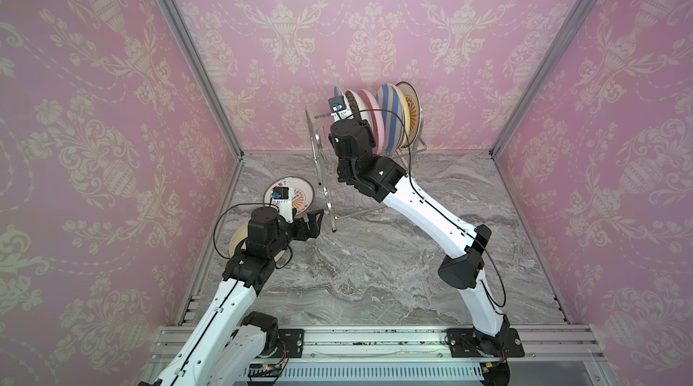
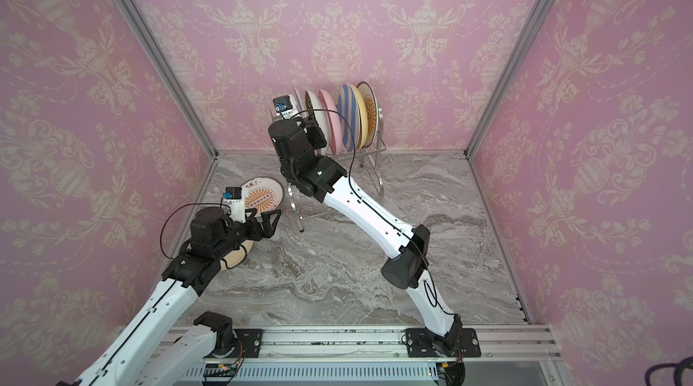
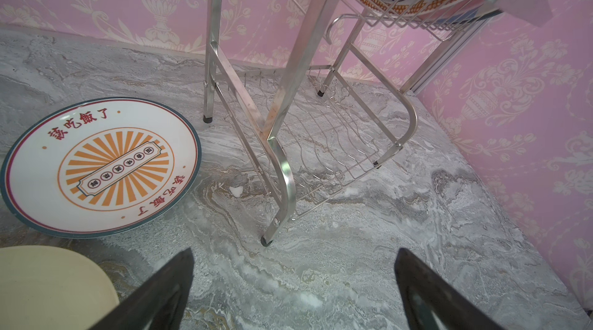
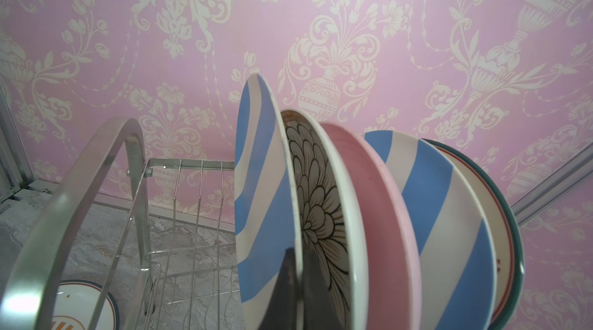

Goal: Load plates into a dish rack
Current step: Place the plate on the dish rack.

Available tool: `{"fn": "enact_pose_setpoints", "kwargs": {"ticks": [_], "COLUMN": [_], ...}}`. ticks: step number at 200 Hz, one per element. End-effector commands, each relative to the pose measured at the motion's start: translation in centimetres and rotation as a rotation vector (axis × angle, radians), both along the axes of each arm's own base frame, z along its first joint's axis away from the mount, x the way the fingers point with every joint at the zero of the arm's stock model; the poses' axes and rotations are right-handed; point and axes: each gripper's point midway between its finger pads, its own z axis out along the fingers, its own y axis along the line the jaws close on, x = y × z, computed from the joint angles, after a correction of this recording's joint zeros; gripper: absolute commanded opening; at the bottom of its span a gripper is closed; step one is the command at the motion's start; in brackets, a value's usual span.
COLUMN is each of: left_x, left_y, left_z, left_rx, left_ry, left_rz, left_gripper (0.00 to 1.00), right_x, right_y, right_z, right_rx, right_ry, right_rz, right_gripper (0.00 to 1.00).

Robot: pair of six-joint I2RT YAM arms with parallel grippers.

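One view, right wrist, shows right jaws pinching the end striped plate [image 4: 263, 184]; left jaws gape.

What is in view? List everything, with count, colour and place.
table: one, grey marble, between pink patterned walls.
dish rack: one, chrome, at the table's back.
striped plates: two, blue-white, upright on the rack's upper shelf.
petal plate: one, white-black, upright beside the end striped plate.
pink plate: one, pink, upright next along.
yellow plate: one, yellow, upright past the second striped.
sunburst plates: two, white-orange; one upright at the rack's other end, one flat on the table.
cream plate: one, cream, flat beside the flat sunburst.
left gripper: one, black, open over bare table.
right gripper: one, black, shut on the end striped plate.
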Motion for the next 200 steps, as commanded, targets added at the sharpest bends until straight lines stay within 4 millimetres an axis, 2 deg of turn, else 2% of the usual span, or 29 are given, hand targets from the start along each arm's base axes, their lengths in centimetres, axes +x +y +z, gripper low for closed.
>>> {"fn": "enact_pose_setpoints", "kwargs": {"ticks": [1,31,52,147,172,200], "left_x": [-0.3,-0.2,-0.1,-0.2,-0.2,-0.2], "left_y": [0.1,0.0,0.0,0.1,0.1,0.0], "left_z": [-0.6,-0.6,-0.7,-0.8,-0.7,-0.8], "left_rx": [-0.002,-0.004,-0.01,-0.006,-0.005,-0.006], "left_ry": [0.018,0.019,0.023,0.026,0.023,0.028], "left_rz": [-0.007,-0.006,-0.006,-0.004,-0.005,-0.008], "left_gripper": [0.99,0.99,0.99,0.99,0.99,0.99], "right_x": [-0.8,-1.1,-1.1,0.1,0.1,0.1], "right_y": [-0.4,-0.4,-0.3,-0.9,-1.0,-1.0], "right_z": [1.9,3.1,3.2,-0.5,-1.0,-0.6], "right_rx": [0.087,0.092,0.089,0.07,0.076,0.08], "right_ry": [-0.033,-0.061,-0.063,0.027,0.038,0.03], "right_rz": [0.012,0.027,0.031,-0.004,-0.002,0.004], "right_gripper": [0.0,0.0,0.0,0.0,0.0,0.03]}}
